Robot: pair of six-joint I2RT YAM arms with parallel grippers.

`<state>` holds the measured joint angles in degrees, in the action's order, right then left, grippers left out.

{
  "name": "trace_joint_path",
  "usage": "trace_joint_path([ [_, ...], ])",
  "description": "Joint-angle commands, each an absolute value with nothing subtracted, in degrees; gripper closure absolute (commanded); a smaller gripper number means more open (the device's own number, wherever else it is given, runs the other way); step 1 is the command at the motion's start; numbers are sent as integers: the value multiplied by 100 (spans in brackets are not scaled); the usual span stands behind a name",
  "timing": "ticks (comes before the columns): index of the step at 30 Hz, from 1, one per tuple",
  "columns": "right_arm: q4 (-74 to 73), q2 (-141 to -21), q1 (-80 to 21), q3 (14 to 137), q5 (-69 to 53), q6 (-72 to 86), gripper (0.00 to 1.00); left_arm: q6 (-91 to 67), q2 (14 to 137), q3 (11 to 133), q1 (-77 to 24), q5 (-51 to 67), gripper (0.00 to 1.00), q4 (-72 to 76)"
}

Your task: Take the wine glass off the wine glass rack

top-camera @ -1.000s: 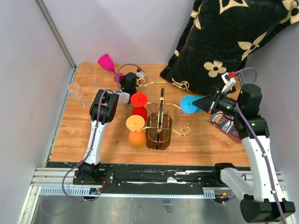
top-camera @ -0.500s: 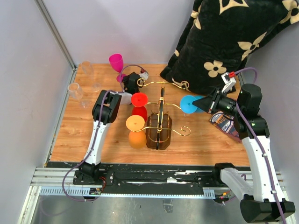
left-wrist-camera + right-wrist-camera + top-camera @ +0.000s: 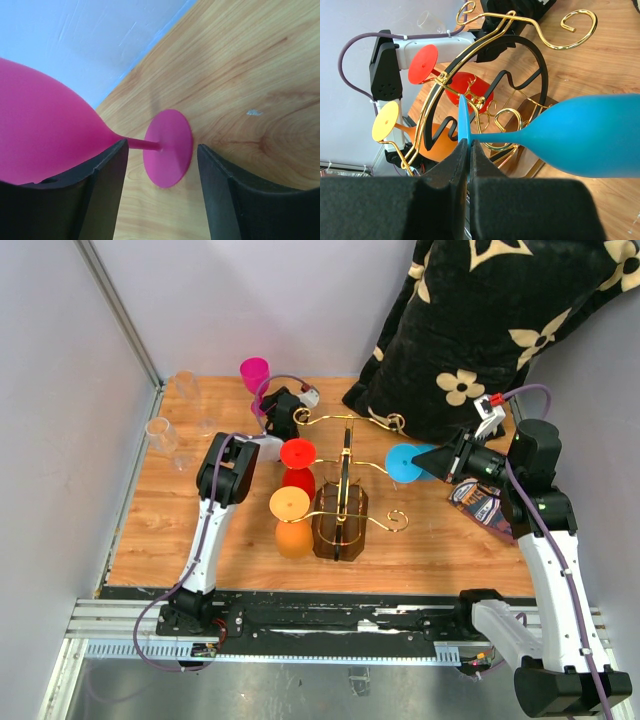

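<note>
The gold wire wine glass rack (image 3: 345, 455) stands mid-table on its dark base. A red wine glass (image 3: 297, 453) and an orange one with a yellow foot (image 3: 289, 503) hang on its left arms. My right gripper (image 3: 469, 142) is shut on the thin foot of a blue wine glass (image 3: 590, 135), held level at the rack's right side (image 3: 405, 462); whether it touches the wire is unclear. A pink wine glass (image 3: 254, 375) stands upright at the back left. My left gripper (image 3: 161, 150) is open around its stem, with the pink foot (image 3: 167, 147) flat on the wood.
Two clear glasses (image 3: 162, 433) (image 3: 186, 385) stand by the left wall. A black flowered pillow (image 3: 490, 330) fills the back right corner. A dark snack packet (image 3: 478, 502) lies under the right arm. Grey walls close the left and back.
The pink glass has gone from tilted to upright and shifted right, and the left jaws have opened off it. The right arm and blue glass have not moved.
</note>
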<state>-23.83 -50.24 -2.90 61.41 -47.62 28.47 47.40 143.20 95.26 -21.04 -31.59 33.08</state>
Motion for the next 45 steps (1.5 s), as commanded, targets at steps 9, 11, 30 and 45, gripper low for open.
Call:
trace_joint_path([
  [9,-2269,-5036,-205,6142,-4849,2777,99,3842,14142,9460,-2237,-1934,9,1629],
  [11,-2400,-5036,-202,6182,-4740,2660,99,3742,14076,9466,-2235,-1656,8,1440],
  [30,-2795,-5105,-203,6636,-4444,2376,99,2469,14115,11416,-1887,479,16,-1313],
  [45,-3003,-5051,-158,6682,-4091,2151,99,1163,13740,12724,-1281,2524,20,-1831],
])
